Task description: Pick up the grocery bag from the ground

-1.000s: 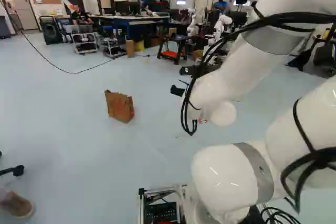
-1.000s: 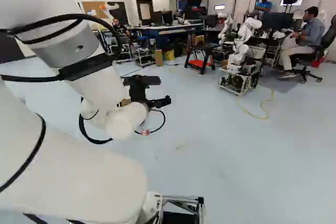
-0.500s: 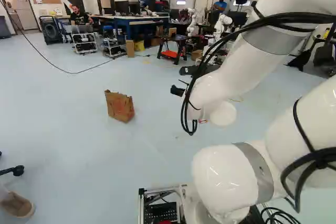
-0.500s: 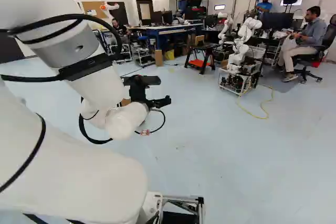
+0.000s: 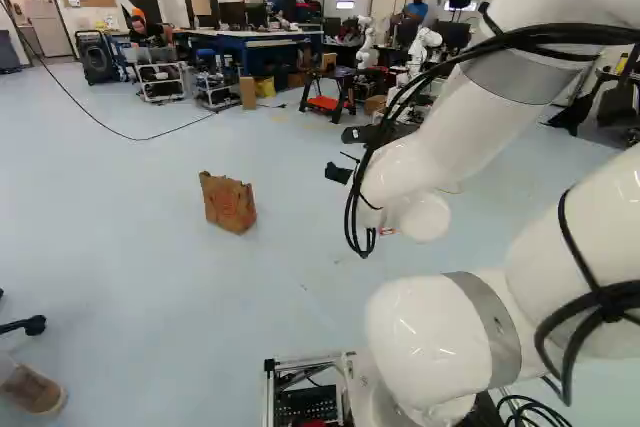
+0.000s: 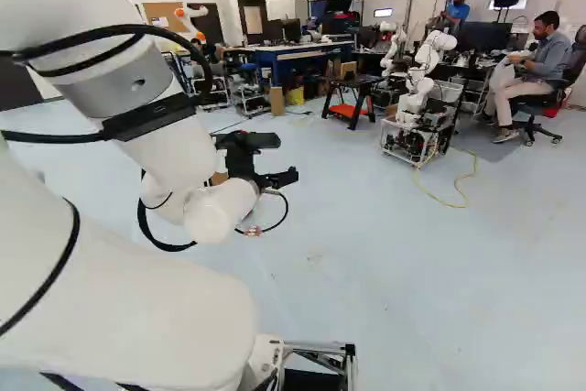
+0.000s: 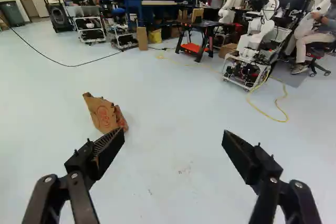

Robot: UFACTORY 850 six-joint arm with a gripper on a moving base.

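In the right base view my gripper (image 6: 279,158) is held out past the arm, above the floor. The wrist view shows the gripper (image 7: 174,135) open, its two black fingers wide apart with only floor seen between them. A crumpled brown paper grocery bag (image 5: 229,204) stands on the floor left of the arm in the left base view. From the wrist, the same bag (image 7: 105,115) appears ahead of one finger, off to that finger's side of the gap, untouched. Most of it is hidden behind the arm in the right base view.
Another robot (image 7: 252,40) on a wheeled frame stands farther off, a yellow cable (image 7: 266,113) on the floor beside it. A black stand with an orange shelf (image 5: 326,97) and a blue workbench (image 5: 262,42) are beyond the bag. A black cable (image 5: 130,137) crosses the floor.
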